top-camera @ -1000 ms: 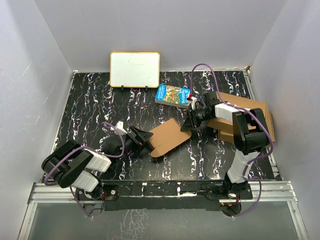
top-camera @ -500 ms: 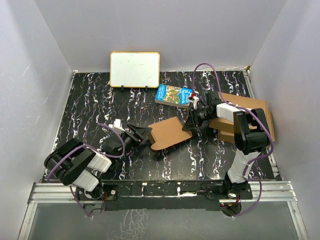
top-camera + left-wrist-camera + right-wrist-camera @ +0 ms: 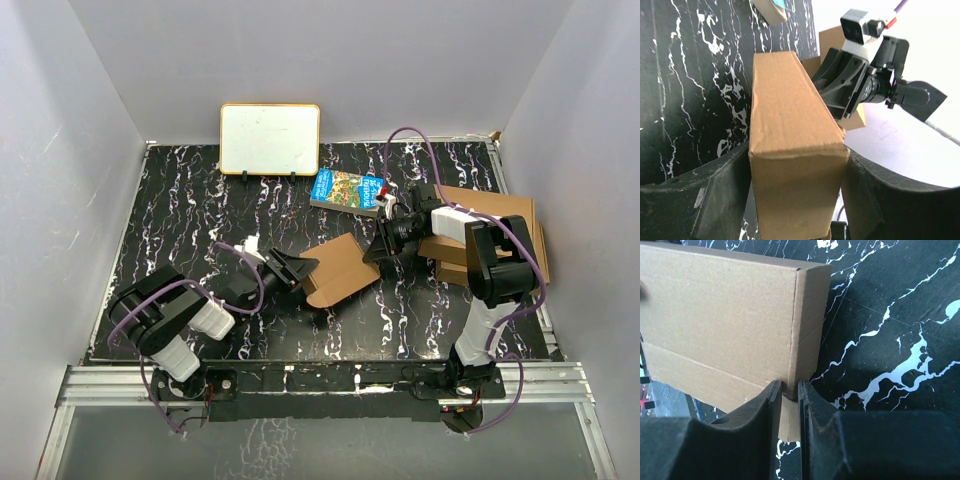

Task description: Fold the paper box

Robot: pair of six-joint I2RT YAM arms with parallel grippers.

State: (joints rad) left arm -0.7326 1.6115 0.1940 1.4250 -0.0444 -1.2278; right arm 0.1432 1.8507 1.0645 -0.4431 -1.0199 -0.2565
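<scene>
The paper box [image 3: 338, 268] is a flat brown cardboard box held between both arms over the middle of the black marbled table [image 3: 180, 215]. My left gripper [image 3: 300, 272] is shut on its near-left end; in the left wrist view the box [image 3: 790, 145] fills the gap between the two fingers [image 3: 700, 195]. My right gripper [image 3: 377, 245] is shut on a thin flap at the box's far-right corner. The right wrist view shows the box's broad side [image 3: 725, 325] and the flap [image 3: 789, 415] pinched between my right fingers [image 3: 760, 410].
Two larger brown cardboard boxes [image 3: 500, 225] are stacked at the right edge, behind my right arm. A blue printed book [image 3: 347, 190] lies at the back centre. A white board with a yellow frame [image 3: 270, 138] stands against the back wall.
My left gripper has moved right and slightly forward with the box. The box has turned up and now looks shorter and narrower from above. My right gripper has stayed almost still.
</scene>
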